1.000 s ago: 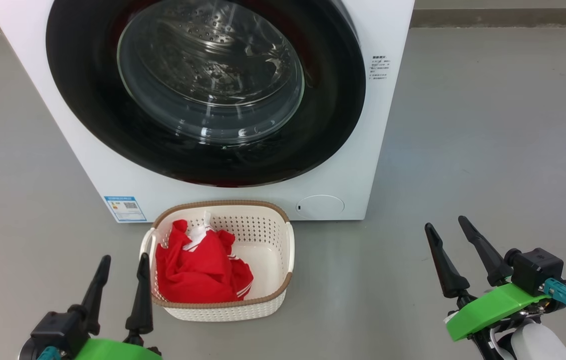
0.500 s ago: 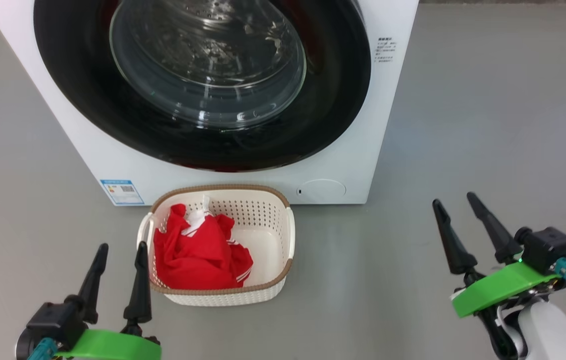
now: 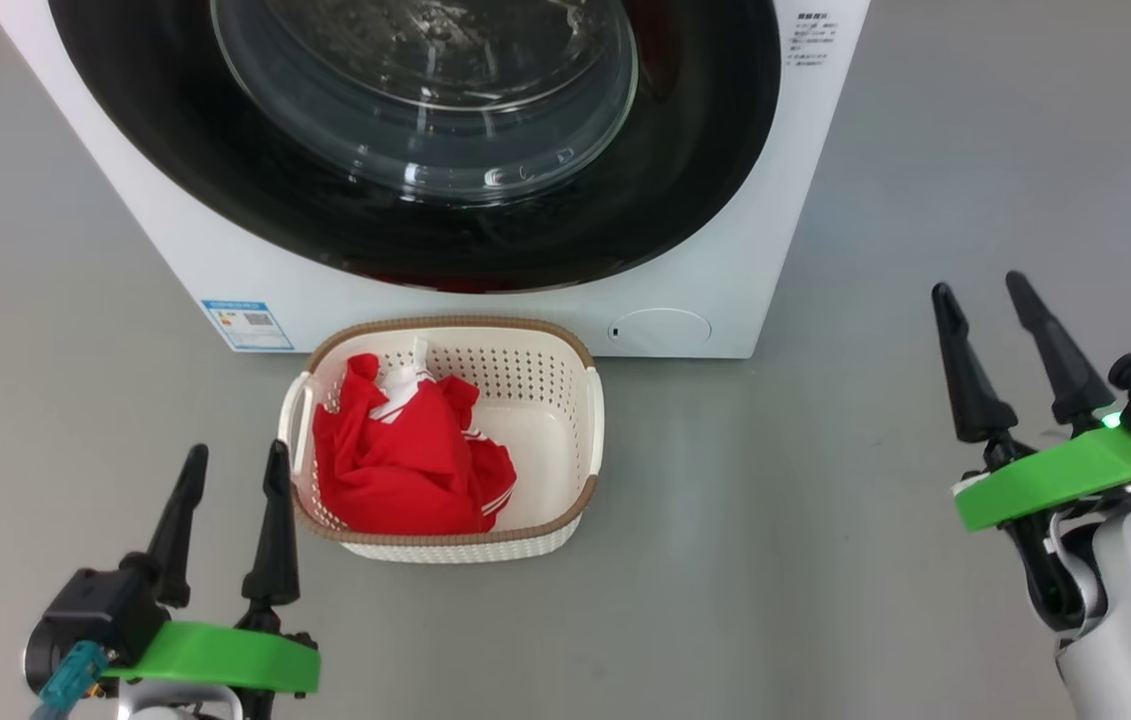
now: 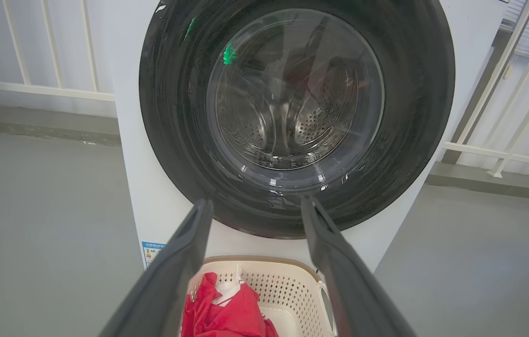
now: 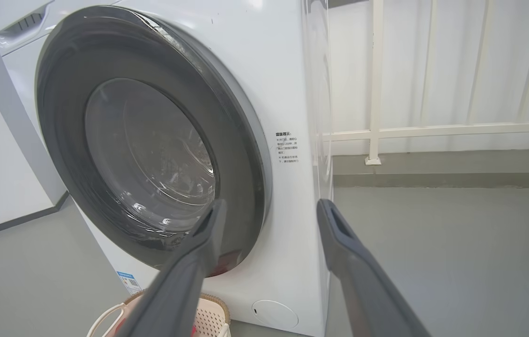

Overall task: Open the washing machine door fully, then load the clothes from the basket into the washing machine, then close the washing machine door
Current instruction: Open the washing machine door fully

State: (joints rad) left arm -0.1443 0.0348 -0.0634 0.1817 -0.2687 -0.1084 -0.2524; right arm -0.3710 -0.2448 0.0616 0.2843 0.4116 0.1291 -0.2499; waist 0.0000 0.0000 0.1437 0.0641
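Here a big white boxy front-loading washing machine (image 3: pixel 735 260) fills the upper half of the head view, and its large round glossy black door (image 3: pixel 705 120), with a clear domed glass bowl (image 3: pixel 425 100) at its centre, lies shut flat against the machine's front. Just below, at the middle of the frame, a small cream-white perforated plastic basket (image 3: pixel 470 548) with a brown woven-look rim stands on the smooth grey floor (image 3: pixel 825 560) near the machine's foot, between the blue energy sticker (image 3: pixel 247 324) at its upper left and the round white filter cap (image 3: pixel 660 332) at its upper right. The clothes (image 3: pixel 405 470), bright red fabric with white stripes and trim, lie bunched in the left part of the basket. At the lower left the left gripper (image 3: pixel 235 452) hangs just beside the basket's left wall, its two long dark fingers (image 3: pixel 275 520) spread apart and gripping nothing. At the right edge the right gripper (image 3: pixel 978 285) stands well apart from basket and machine, its fingers likewise spread and empty. In the left wrist view the fingers frame the door's lower edge and the basket's far rim, and the perforated steel drum (image 4: pixel 311 126) shows through the glass. The right wrist view has a white railing (image 5: pixel 376 84) in its upper right.
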